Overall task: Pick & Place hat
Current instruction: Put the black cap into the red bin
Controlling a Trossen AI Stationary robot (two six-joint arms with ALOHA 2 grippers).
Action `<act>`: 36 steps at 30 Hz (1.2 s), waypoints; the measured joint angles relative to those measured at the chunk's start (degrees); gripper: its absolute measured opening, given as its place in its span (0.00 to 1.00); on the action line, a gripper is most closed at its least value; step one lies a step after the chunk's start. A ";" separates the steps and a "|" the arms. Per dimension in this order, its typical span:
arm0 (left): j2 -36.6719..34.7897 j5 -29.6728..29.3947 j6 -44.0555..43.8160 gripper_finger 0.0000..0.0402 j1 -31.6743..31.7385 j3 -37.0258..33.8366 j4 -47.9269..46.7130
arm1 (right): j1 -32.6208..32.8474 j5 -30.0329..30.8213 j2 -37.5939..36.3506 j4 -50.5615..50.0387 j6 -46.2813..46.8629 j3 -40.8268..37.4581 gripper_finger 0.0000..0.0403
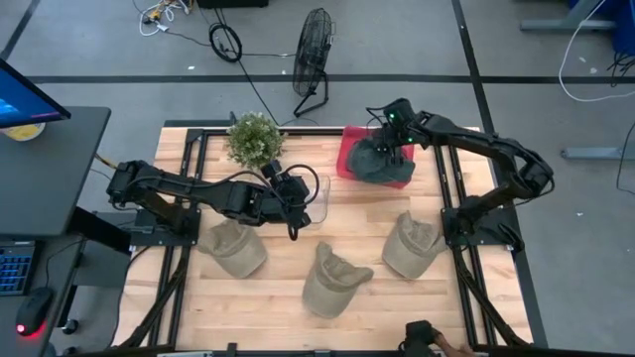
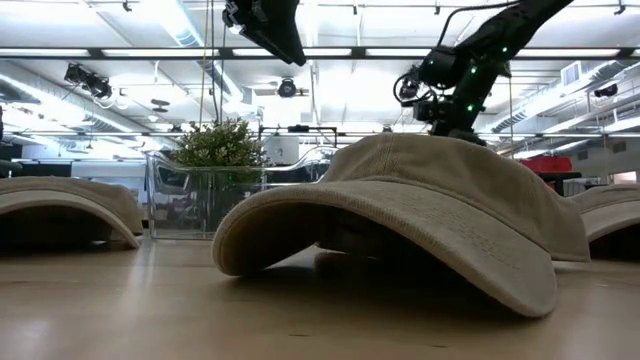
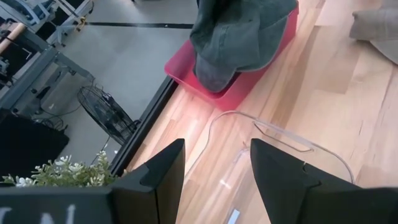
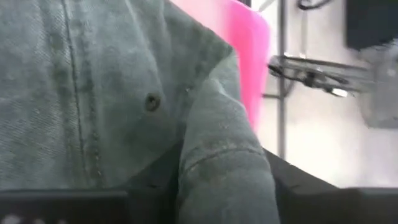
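Note:
A dark grey-green denim hat (image 1: pixel 382 165) lies in a pink bin (image 1: pixel 349 159) at the table's far side; its brim (image 3: pixel 214 78) hangs over the bin's rim (image 3: pixel 186 71). My right gripper (image 1: pixel 389 147) stands over it, part open around its cloth. My left gripper (image 1: pixel 296 206) is open and hovers by a clear container (image 1: pixel 316 194) at mid-table, holding nothing. Three tan hats rest on the wood on their brims and crowns: one left (image 1: pixel 234 248), one at the near middle (image 1: pixel 332 280), one right (image 1: pixel 412 244). My right gripper (image 4: pixel 224 186) has a raised fold of the hat's crown cloth (image 4: pixel 217 124) between its two fingers (image 4: pixel 152 180), next to the top button (image 4: pixel 152 102). It comes from above, pointing down. The hat's lower part (image 3: pixel 242 43) sits in the pink bin.
A potted plant (image 1: pixel 255 137) stands at the far edge, left of the bin. The clear container (image 3: pixel 273 140) lies right below my left gripper (image 3: pixel 214 180). Black frame rails run along the table's left and right sides. Bare wood (image 1: pixel 372 218) shows between bin and tan hats.

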 joint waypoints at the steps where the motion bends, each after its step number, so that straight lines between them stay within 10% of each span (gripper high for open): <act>1: 0.00 0.00 0.00 0.46 0.00 0.00 0.01 | 0.18 1.46 -0.74 -0.50 0.01 0.00 0.40; 18: 0.00 0.87 -0.02 0.46 -0.09 0.00 -0.01 | 4.77 4.31 -17.51 -12.16 10.64 -0.04 0.52; 23: 0.00 1.29 -0.02 0.46 -0.09 0.00 -0.01 | 6.41 0.42 -22.14 -2.59 20.08 -0.04 0.46; 29: 0.00 1.31 -0.02 0.46 -0.09 0.00 -0.01 | 8.19 -19.44 -19.80 0.22 34.63 -1.16 0.34; 36: 0.02 1.33 -0.04 0.46 -0.09 0.00 0.00 | 10.40 -15.51 -10.78 4.12 32.16 -10.44 0.10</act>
